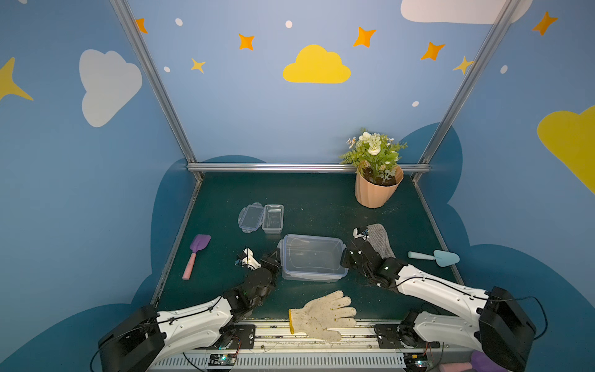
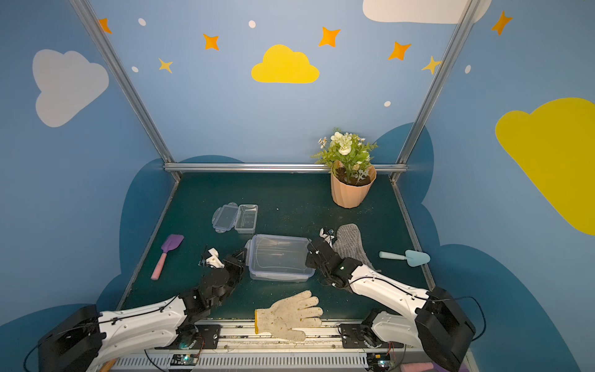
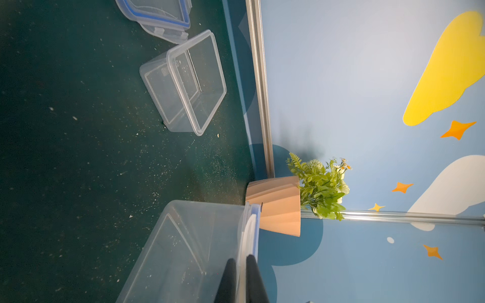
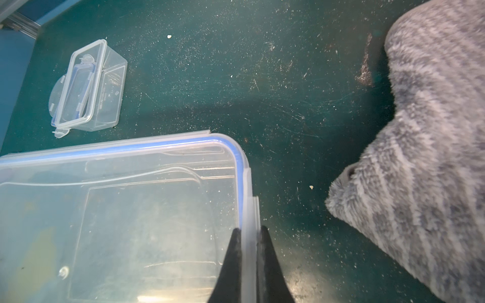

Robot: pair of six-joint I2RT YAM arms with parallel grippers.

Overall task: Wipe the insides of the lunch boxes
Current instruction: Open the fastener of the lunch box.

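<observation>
Dark green bench (image 1: 322, 199), dusty, with blue cloud-and-star walls behind. Large lunch box (image 1: 312, 257) sits mid-bench with its blue-rimmed lid (image 4: 131, 196) on. Its long axis runs side to side, one short end toward each arm.

Left end effector (image 3: 241, 278) is closed tight on the lid edge at the left short end. It looks like the clip flap, though the wrist view cuts it off low. Right end effector (image 4: 250, 262) is likewise pinched shut on the clip flap at the right short end. Both arms are equally near, each at its own end, with the box straight between them.

Judgement: the step in hand is getting the lid off, so the pull should go up and outward from both short ends together.

Small lunch box (image 1: 273, 218) stands open behind the large lunch box and a little left, well apart from both end effectors. Its small lid (image 1: 251, 218) lies just beside it on the left. Grey fuzzy cloth (image 1: 380, 240) lies just right of the large lunch box, so the right arm is nearer for the wipe. White knit glove (image 1: 322, 315) lies in front of the large lunch box.

Writing: faint embossed marks on the small lunch box base in the right wrist view, too small to read; no brand legible anywhere
</observation>
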